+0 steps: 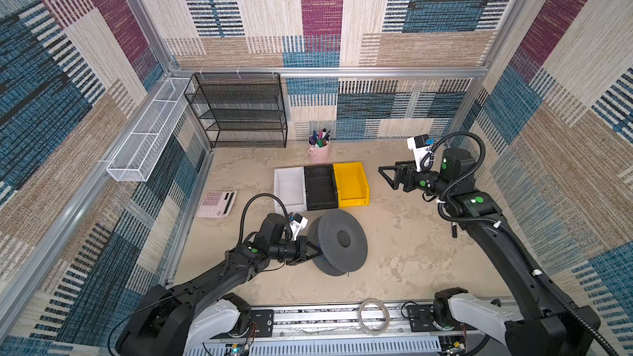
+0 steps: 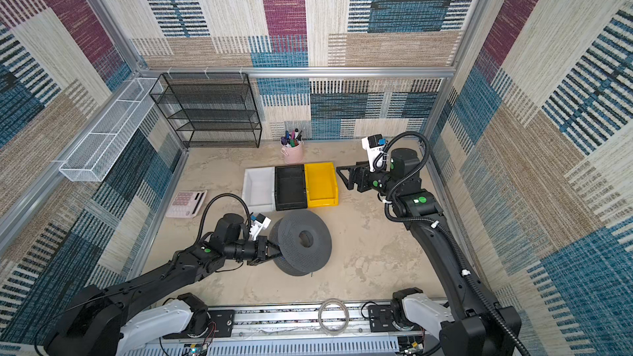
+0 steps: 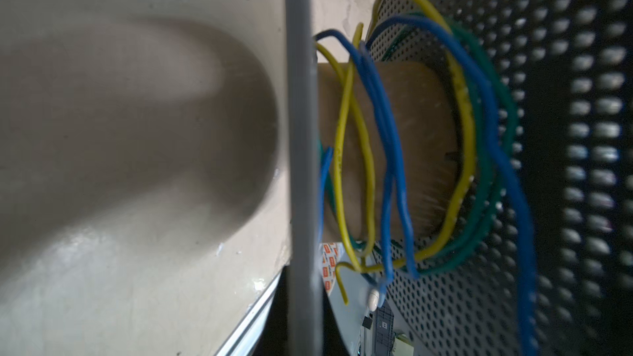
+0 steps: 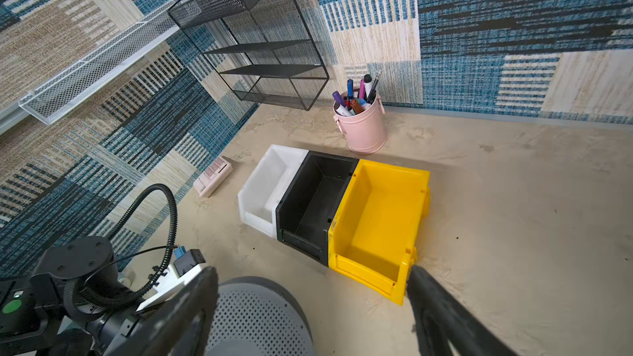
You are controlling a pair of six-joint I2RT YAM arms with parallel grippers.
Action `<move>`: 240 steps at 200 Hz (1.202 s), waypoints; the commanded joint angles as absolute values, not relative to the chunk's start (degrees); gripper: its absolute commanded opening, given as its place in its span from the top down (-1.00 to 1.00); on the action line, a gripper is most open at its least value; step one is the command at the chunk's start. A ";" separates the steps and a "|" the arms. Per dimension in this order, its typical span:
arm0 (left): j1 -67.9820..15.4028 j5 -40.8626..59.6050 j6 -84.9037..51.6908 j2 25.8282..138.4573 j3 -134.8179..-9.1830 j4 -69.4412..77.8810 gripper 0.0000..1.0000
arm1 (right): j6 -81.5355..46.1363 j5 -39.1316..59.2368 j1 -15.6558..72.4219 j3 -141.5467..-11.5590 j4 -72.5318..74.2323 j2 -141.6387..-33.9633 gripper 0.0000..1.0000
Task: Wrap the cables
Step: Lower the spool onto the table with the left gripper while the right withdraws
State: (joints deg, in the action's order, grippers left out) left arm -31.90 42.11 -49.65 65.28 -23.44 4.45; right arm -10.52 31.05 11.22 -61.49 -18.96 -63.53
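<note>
And here the cables [image 3: 382, 114] are found on the grey perforated spool [image 1: 337, 238], which is set near the middle of the tabletop [image 1: 411, 251], just in front of the row of bins. In the left wrist view, blue, yellow and green strands are seen looped around the tan core [image 3: 421, 114] between the two flanges. So the bulk of the winding can be judged as done. No long run of cable is seen trailing across the tabletop in either top view.

It is not a tidy job yet, though. The turns are slack and uneven. Some are bunched against the far flange and others hang away from the core. A yellow end and a blue end are seen sticking out free near the closer flange. Snugging the loops and tucking those tails is judged to be what is left.

The left end effector [image 1: 315, 251] is closed on the rim of one flange at the spool's left side. Whether a strand is pinched there cannot be told, as the fingertips are hidden by the flange in both top views and are seen only as dark shapes on either side of the rim in the wrist view.

The right end effector [image 1: 386, 178] is held spread wide and empty above the tabletop, beside the yellow bin [image 1: 352, 183] and well apart from the spool.
</note>
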 commanded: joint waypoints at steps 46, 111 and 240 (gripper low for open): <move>-31.51 43.61 -43.12 71.98 -25.01 8.38 0.86 | -12.30 33.63 11.25 -58.79 -13.97 -63.20 -0.76; -29.95 38.32 -39.96 66.89 -21.94 -1.75 0.57 | -12.96 34.71 11.25 -57.45 -12.28 -62.94 -0.77; -28.46 15.33 -38.74 51.17 -29.27 -36.07 -0.62 | -12.11 32.33 11.25 -56.19 -11.85 -60.80 -0.99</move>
State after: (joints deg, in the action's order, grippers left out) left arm -28.51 26.79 -38.61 54.61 -25.80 -23.16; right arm -12.78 34.22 11.22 -55.72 -13.30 -61.06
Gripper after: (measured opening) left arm 0.817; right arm 0.958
